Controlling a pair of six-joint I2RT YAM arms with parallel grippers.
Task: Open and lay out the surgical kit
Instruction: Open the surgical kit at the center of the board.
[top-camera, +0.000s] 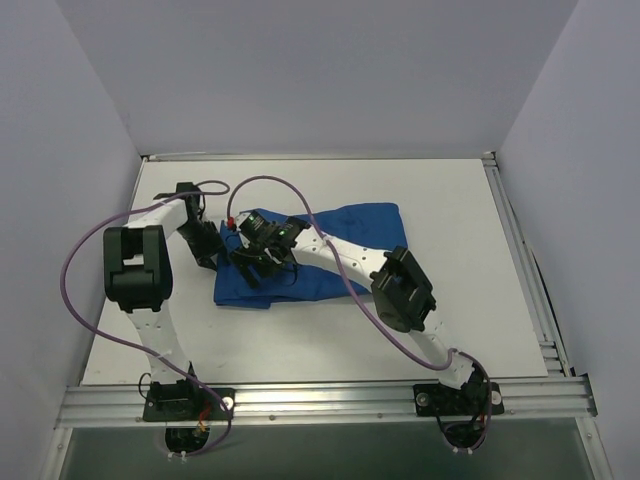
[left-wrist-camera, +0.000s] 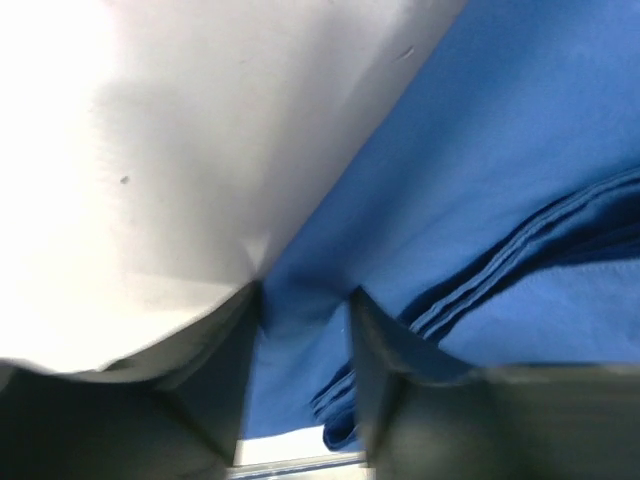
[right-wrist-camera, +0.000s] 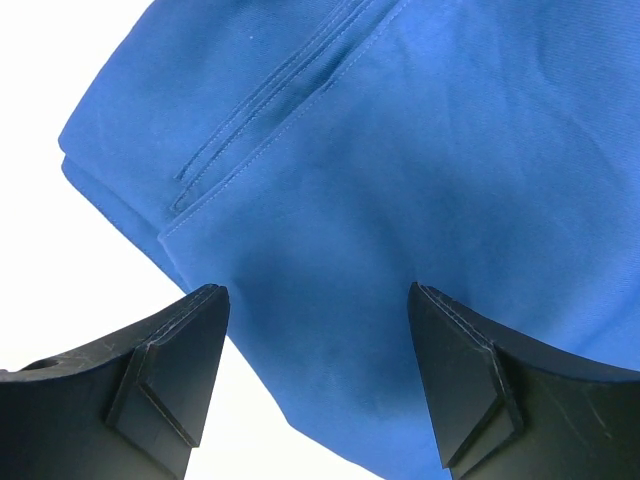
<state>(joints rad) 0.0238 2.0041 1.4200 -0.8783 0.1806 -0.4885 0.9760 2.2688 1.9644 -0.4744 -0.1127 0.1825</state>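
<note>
The royal-blue cloth wrap (top-camera: 340, 235) lies as a folded bundle in the middle of the white table (top-camera: 330, 180). My left gripper (top-camera: 214, 256) is at the bundle's left edge. In the left wrist view its jaws stand narrow (left-wrist-camera: 307, 292) around a raised fold of the cloth (left-wrist-camera: 500, 150), with stitched hems hanging beside it. My right gripper (top-camera: 250, 270) hovers over the bundle's near left part. In the right wrist view it is open (right-wrist-camera: 318, 292) and empty just above the cloth (right-wrist-camera: 420, 150). The steel tray and instruments are hidden.
Purple cables (top-camera: 290, 195) loop over the arms and the bundle. Grey walls close the table on the left, back and right. An aluminium rail (top-camera: 330, 400) runs along the near edge. Bare white tabletop (top-camera: 470, 300) lies around the bundle.
</note>
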